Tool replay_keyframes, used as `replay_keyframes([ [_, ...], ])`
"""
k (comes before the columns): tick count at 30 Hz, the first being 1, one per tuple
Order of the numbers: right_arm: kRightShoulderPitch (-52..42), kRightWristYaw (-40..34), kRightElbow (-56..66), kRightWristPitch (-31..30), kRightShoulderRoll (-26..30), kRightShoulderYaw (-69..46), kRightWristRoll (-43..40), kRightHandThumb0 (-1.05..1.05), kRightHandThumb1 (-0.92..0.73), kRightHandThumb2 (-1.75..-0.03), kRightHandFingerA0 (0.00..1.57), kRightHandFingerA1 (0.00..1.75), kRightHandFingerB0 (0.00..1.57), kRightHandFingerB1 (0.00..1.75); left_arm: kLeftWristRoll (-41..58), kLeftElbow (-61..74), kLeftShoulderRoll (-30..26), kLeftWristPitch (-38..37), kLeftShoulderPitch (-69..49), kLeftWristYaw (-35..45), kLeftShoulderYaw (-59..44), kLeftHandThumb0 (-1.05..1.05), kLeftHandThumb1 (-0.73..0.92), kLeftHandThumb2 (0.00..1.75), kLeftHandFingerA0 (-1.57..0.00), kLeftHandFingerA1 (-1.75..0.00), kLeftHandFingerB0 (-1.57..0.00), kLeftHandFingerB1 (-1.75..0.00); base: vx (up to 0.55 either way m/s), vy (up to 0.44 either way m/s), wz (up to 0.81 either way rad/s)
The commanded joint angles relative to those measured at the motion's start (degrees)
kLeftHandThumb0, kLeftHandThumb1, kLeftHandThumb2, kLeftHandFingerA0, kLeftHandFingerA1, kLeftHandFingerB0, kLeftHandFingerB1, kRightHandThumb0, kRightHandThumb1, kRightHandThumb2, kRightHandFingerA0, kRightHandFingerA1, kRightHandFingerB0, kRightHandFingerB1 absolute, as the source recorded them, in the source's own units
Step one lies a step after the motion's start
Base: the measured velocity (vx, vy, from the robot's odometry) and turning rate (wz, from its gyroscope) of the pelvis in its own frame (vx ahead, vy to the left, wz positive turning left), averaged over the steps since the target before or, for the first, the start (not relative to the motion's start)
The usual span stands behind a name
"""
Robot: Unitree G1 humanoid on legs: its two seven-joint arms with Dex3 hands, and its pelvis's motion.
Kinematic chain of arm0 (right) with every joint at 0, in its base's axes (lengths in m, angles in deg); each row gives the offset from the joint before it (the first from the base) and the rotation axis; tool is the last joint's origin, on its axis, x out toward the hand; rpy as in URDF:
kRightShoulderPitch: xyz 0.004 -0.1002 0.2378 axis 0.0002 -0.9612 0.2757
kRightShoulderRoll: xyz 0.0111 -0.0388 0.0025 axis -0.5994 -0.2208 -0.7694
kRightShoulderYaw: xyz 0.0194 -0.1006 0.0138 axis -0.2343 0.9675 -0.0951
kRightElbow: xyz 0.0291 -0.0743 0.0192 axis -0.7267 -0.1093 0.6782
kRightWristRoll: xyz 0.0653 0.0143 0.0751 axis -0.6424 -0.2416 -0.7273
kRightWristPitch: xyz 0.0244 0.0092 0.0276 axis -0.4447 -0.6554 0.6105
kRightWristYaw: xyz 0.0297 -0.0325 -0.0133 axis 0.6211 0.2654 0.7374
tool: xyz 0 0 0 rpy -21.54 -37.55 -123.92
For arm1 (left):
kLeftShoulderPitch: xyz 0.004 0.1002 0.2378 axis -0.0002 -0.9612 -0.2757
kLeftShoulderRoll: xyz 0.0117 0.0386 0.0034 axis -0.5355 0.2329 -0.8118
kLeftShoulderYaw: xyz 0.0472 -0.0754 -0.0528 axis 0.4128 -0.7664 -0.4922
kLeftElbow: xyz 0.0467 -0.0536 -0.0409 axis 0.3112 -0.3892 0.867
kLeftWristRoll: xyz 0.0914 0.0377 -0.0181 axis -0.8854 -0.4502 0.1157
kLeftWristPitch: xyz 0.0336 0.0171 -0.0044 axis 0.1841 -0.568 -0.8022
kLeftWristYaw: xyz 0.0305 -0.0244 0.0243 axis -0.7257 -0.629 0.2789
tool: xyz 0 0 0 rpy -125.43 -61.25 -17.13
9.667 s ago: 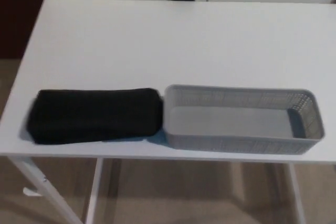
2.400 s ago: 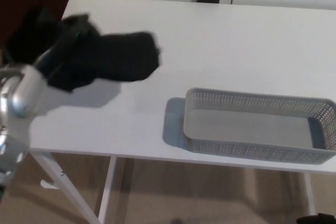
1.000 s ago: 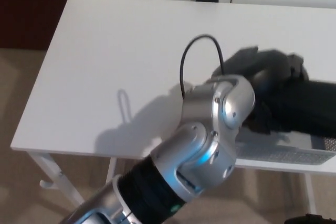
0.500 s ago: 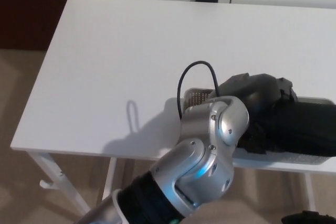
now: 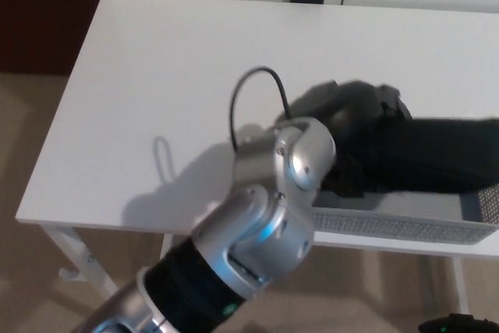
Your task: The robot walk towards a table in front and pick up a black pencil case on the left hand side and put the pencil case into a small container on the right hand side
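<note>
Now the left hand is closed round the left end of the black pencil case. The case hangs just over the grey mesh container on the white table. A moment ago it was lower, over the container's front rim. It has come up a bit, so I think the drop is not done. No words or labels show.

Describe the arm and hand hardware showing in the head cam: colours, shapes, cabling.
The left arm has rounded, glossy silver-grey joint housings, then a black matte segment nearer the body with a small green spot. A thin black cable loops out above the wrist. The left hand is black to dark grey, blurred.
</note>
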Motion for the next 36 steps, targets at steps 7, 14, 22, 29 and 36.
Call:
replay_keyframes([
  [7,0.07,-0.25,0.12,-1.52,0.56,0.04,0.28,-0.30,-0.65,-0.58,0.71,0.55,0.58,0.48,0.46,2.51,-3.20,-1.03,0.94,0.40,-0.41,-0.20,0.71,0.61,-0.76,-1.14,-0.53,-0.46,0.00,0.000,0.00],
  [14,0.74,-0.72,0.23,-1.17,0.95,0.68,0.99,-0.31,-0.66,-0.58,0.72,0.54,0.59,0.47,0.99,0.50,-1.30,-0.33,0.16,-1.26,-0.80,-0.29,0.66,0.60,-0.99,-0.95,-0.67,-0.51,0.00,0.000,0.00],
  [22,1.05,0.17,-0.21,-0.81,0.80,0.23,0.23,-0.29,-0.65,-0.60,0.72,0.59,0.58,0.50,-0.19,0.47,-3.31,1.16,1.36,3.77,3.82,-0.89,0.54,0.89,0.00,0.00,0.00,-0.01,0.00,0.000,0.00],
  [29,1.15,0.04,0.22,-0.92,0.92,0.61,0.65,-0.30,-0.65,-0.60,0.72,0.58,0.58,0.49,0.36,1.41,-3.83,0.63,1.18,4.22,4.80,-0.97,0.59,0.96,0.00,0.00,0.00,0.00,0.00,0.000,0.00],
  [36,1.43,0.32,0.57,-1.84,0.95,0.70,0.66,-0.33,-0.65,-0.58,0.75,0.58,0.60,0.48,0.14,1.86,-4.56,0.86,1.72,5.23,4.84,-0.99,0.59,0.99,0.00,0.00,0.00,0.00,0.00,0.000,0.00],
])
